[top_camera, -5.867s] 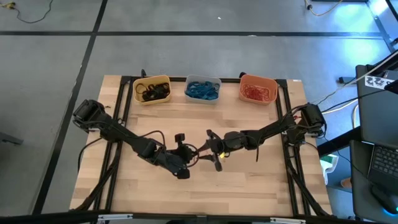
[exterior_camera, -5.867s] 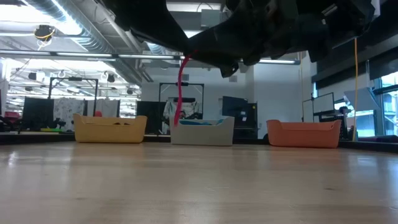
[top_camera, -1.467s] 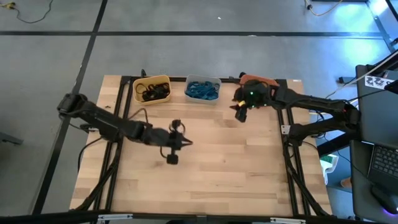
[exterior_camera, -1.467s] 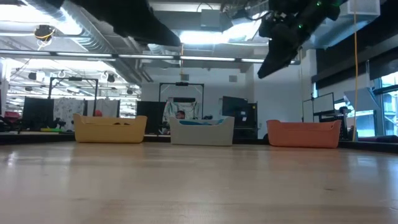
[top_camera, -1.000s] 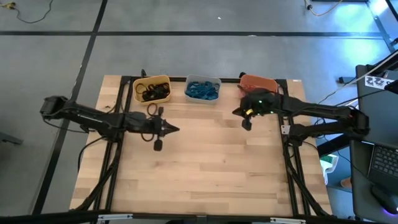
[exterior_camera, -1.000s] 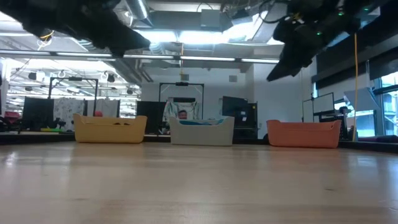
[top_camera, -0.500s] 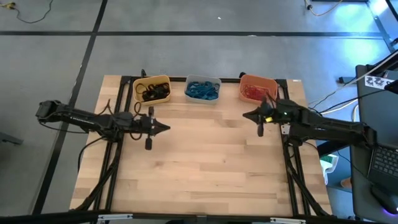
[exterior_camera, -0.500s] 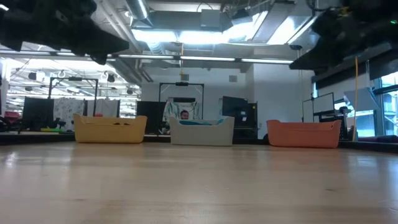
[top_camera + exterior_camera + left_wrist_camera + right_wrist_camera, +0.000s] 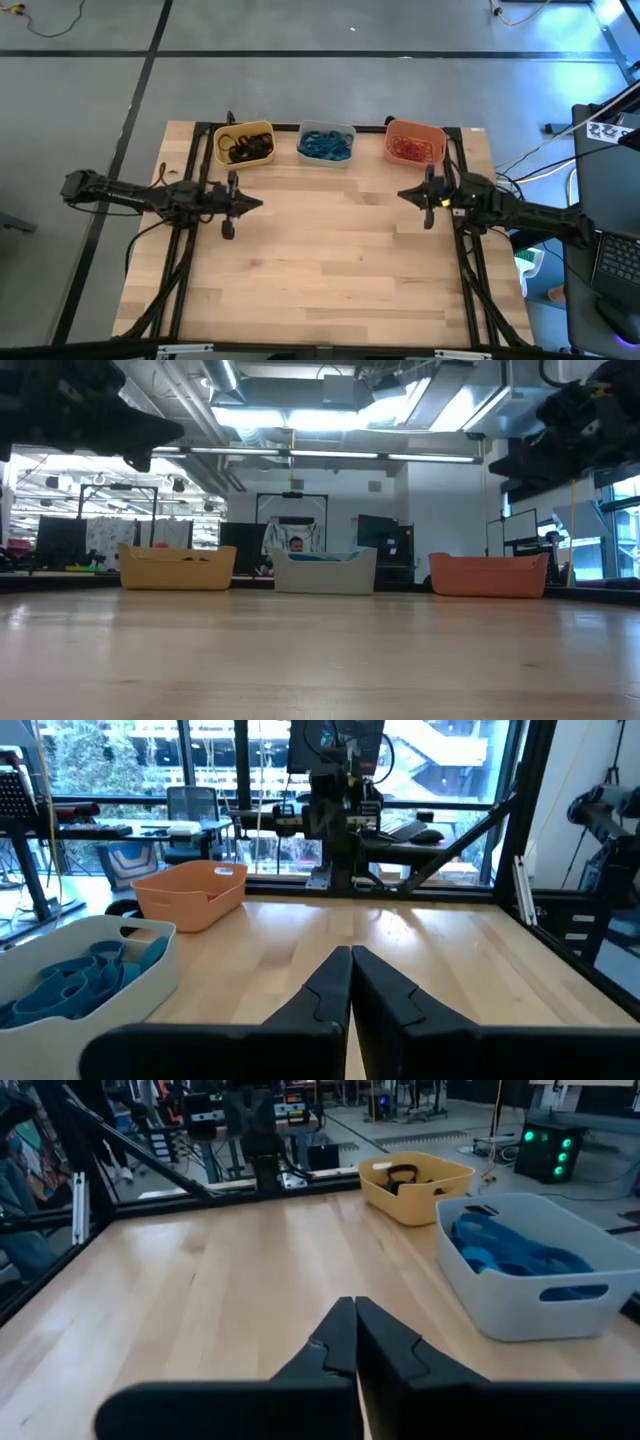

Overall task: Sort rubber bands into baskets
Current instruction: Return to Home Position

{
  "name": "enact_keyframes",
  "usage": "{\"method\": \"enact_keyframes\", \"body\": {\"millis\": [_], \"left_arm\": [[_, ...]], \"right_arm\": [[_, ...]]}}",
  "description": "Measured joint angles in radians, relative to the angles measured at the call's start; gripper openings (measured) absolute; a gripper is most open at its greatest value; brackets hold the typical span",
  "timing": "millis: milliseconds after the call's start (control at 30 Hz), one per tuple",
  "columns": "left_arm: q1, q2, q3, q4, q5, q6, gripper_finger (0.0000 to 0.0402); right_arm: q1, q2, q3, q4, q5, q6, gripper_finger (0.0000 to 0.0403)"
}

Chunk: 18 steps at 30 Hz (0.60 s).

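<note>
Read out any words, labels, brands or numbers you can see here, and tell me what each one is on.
No text here can be read.
Yellow basket, grey basket, orange basket: no label shows on their walls.
White card at the high view's right edge: dark marks, too small to read.
Screens in the room behind, left wrist view: too blurred to read.

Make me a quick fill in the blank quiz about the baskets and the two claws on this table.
The middle basket holds ____ rubber bands.
The yellow basket holds ____ rubber bands.
The orange basket stands nearest the ____ claw.
The left claw is ____, not open.
Missing words: blue; black; right; shut.
</note>
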Motion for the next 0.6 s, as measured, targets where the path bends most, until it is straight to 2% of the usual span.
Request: {"method": "enact_keyframes", "body": {"millis": [333,433,600], "left_arm": [[0.000,-0.140,-0.066,-0.055,-0.056,-0.010,0.0005],[0.000,-0.182,-0.067,-0.116,-0.062,-0.031,0.0008],[0.000,-0.257,-0.067,-0.216,-0.062,-0.048,0.0009]], "right_arm": [[0.000,-0.010,-0.079,0.054,0.049,0.047,0.0005],[-0.001,-0.010,-0.094,0.056,0.093,0.051,0.0005],[0.000,-0.010,-0.132,0.119,0.097,0.052,0.0005]]}}
